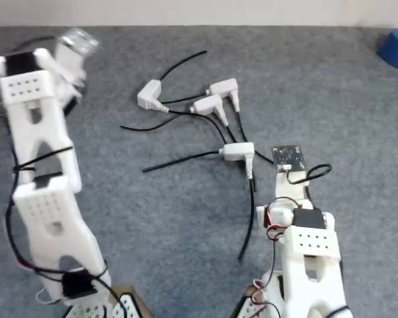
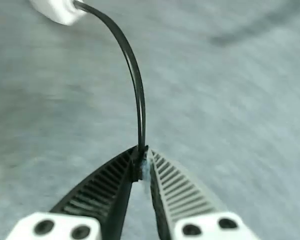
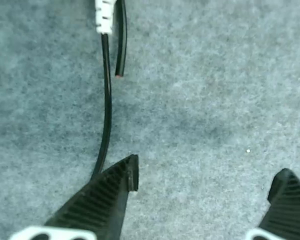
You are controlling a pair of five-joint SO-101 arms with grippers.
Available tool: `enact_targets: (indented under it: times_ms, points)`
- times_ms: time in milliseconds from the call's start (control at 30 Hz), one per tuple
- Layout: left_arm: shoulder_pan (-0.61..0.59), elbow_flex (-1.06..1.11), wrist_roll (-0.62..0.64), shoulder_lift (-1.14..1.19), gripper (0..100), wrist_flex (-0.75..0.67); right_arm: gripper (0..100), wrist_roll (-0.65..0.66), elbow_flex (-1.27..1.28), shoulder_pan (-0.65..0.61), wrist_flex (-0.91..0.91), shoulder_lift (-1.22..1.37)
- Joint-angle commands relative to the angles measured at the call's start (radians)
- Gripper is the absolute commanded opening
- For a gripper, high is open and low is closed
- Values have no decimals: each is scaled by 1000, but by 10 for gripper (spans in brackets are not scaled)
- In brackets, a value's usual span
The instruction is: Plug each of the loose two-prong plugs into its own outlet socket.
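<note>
Several white plug and socket pieces with black cords lie mid-carpet: one (image 1: 149,95) at the left, two (image 1: 223,87) (image 1: 207,105) close together, and one (image 1: 239,151) nearer me. My left gripper (image 2: 142,160) is shut on a thin black cord (image 2: 135,80) that arcs away to a white socket body (image 2: 57,10). The left arm (image 1: 36,126) stretches to the far left of the carpet. My right gripper (image 3: 208,172) stands open just above the carpet, a black cord (image 3: 107,105) running past one finger (image 3: 115,185) up to a white strain relief (image 3: 104,15). The right arm (image 1: 308,245) sits near the front.
Grey carpet (image 1: 331,99) covers the whole work area. A blue object (image 1: 397,50) sits at the far right corner. Loose black cord ends trail left (image 1: 179,159) and toward the front (image 1: 247,238) of the plug cluster.
</note>
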Motion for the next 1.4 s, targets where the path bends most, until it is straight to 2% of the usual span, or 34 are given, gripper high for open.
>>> enact_targets:
  times_ms: [0, 100, 200, 400, 500, 600, 700, 900, 1000, 1067, 1133, 1267, 1367]
  points:
    - [42, 684, -164, -463, 5, 12, 392, -2, -4, -10, -10, -19]
    - [-10, 1066, -331, -766, 5, 9, 392, 25, -4, -10, -10, -19]
    - [-127, 1359, -509, -1063, 5, 8, 392, 26, -4, -10, -10, -19]
    - [-450, 1722, -924, -1512, 5, 6, 392, 29, -4, -10, -10, -19]
    - [-581, 1787, -1005, -1616, 5, 6, 392, 29, -4, -10, -8, -19]
    - [-628, 1796, -1003, -1643, 5, 5, 392, 31, -4, -10, -8, -19]
    - [-639, 1790, -951, -1647, 24, -18, 392, 31, -4, -10, -8, -19]
    - [-630, 1758, -911, -1650, 251, -94, 392, 32, -4, -10, -8, -19]
    - [-570, 1672, -904, -1650, 259, -84, 392, 32, -4, -10, -8, -19]
    - [-513, 1618, -842, -1650, 259, -63, 392, 32, -4, -10, -8, -19]
    - [-417, 1586, -694, -1643, 259, -103, 392, 32, -4, -10, -8, -19]
    - [-185, 1609, -270, -1638, 259, -293, 392, 34, -4, -10, -7, -18]
    - [4, 1629, 43, -1615, 259, -350, 392, 75, -15, -15, 48, -18]
